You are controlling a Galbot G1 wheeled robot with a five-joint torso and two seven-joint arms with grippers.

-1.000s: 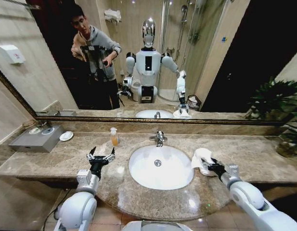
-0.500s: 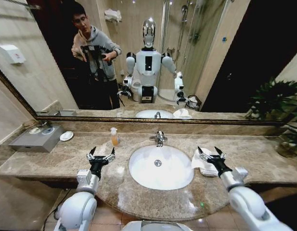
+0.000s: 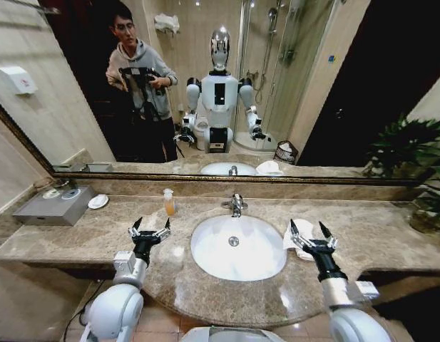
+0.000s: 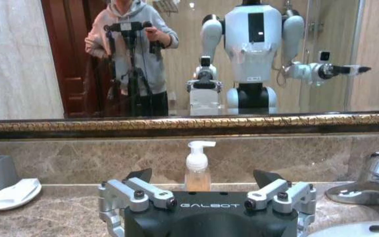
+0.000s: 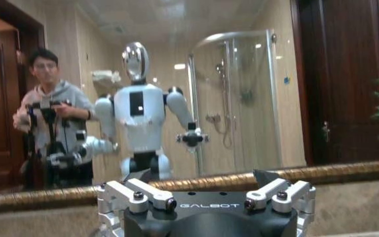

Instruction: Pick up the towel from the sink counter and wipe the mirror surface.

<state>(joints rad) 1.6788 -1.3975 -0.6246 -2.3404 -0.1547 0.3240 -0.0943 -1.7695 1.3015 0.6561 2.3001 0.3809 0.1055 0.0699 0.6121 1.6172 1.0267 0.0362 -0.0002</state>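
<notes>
Lying bunched, white: towel [image 3: 298,235] | sink counter [image 3: 376,231] | right gripper [image 3: 311,233] jaws apart

It is a bathroom: a marble sink counter [image 3: 84,231] with a basin [image 3: 237,246], a large mirror surface [image 3: 334,85] above it, reflecting a shower cabin.

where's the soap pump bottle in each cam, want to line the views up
Head view: the soap pump bottle stands on the sink counter against the backsplash, between the basin and the grey box.
Left wrist view: the bottle stands centred just beyond the open left gripper.
Right wrist view: not in it.
Shared landmark: the mirror's bronze frame.
</notes>
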